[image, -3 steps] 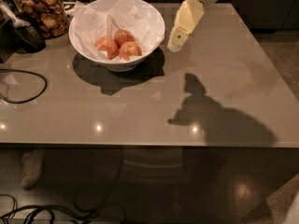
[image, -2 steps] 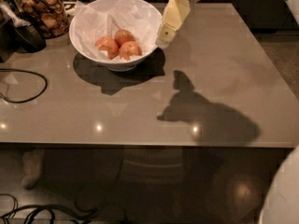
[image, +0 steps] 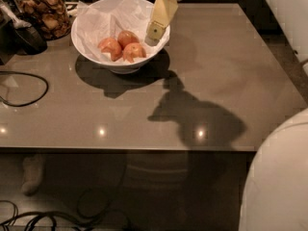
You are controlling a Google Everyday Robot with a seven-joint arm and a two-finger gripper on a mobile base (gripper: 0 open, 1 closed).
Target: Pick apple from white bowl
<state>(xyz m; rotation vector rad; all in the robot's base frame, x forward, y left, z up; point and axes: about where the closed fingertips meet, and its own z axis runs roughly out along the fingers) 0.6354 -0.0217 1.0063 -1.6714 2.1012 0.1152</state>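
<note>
**Containers and contents**

- The white bowl (image: 85, 42) stands upright on its small foot at the 11 o'clock area of the desk (image: 231, 66).
- Crinkled white paper (image: 96, 25) lines the bowl and rises above the rim at 12 o'clock.
- Three apples lie on the paper at the bottom of the bowl. The rear apple (image: 126, 37) is at 12 o'clock of the group, the left apple (image: 109, 48) at 9 o'clock and the front apple (image: 134, 52) at 4 o'clock. The three are bunched close together.
- A glass jar (image: 43, 11) of brown snacks stands at 9 o'clock of the bowl, near it but apart from it.

**End effector**

- The end effector (image: 154, 32) hangs tilted over the bowl's rim at 2 o'clock. Its cream tip is inside the rim line, above the paper.
- The tip is at 3 o'clock of the rear apple, near it. Contact cannot be confirmed.
- It holds nothing that can be seen. It is fully open.

**Surroundings**

- A dark object (image: 30, 38) sits at the desk's 9 o'clock edge, in front of the jar.
- A black cable (image: 42, 88) loops on the desk at 8 o'clock of the bowl, well apart from it.
- The arm's shadow (image: 202, 121) falls on the desk at 5 o'clock of the bowl.
- More cables (image: 48, 218) lie on the floor under the front edge of the desk.
</note>
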